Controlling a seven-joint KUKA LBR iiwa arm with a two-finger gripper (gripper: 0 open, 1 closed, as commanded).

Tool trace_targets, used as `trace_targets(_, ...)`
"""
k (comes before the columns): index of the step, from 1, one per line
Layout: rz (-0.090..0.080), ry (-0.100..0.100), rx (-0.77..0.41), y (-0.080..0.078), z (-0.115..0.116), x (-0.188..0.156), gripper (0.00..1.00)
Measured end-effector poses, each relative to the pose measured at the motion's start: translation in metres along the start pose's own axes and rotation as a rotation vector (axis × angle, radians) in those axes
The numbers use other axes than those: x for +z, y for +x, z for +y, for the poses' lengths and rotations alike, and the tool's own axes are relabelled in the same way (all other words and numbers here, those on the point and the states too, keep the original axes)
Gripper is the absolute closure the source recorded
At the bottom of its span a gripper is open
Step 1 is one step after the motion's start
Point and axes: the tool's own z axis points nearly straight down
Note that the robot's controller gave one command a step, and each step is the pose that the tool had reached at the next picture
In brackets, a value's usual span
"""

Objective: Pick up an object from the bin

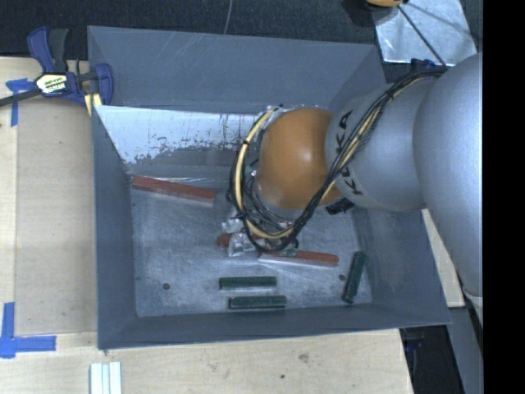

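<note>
Orange wrist cover [295, 158] overhangs a red-brown stick [313, 258] beside green bars [248, 283].

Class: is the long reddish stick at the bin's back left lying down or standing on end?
Lying down: the reddish stick rests full-length along the bin floor.

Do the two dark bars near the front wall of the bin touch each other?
No, the far bar and the near bar lie parallel, with bare floor of the bin between them.
</note>
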Motion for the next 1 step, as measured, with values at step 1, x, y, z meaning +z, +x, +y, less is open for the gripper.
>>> trace_targets(1, 0.020, 0.003, -0.044, 0.0159, 0.0142, -0.1298, 1.00)
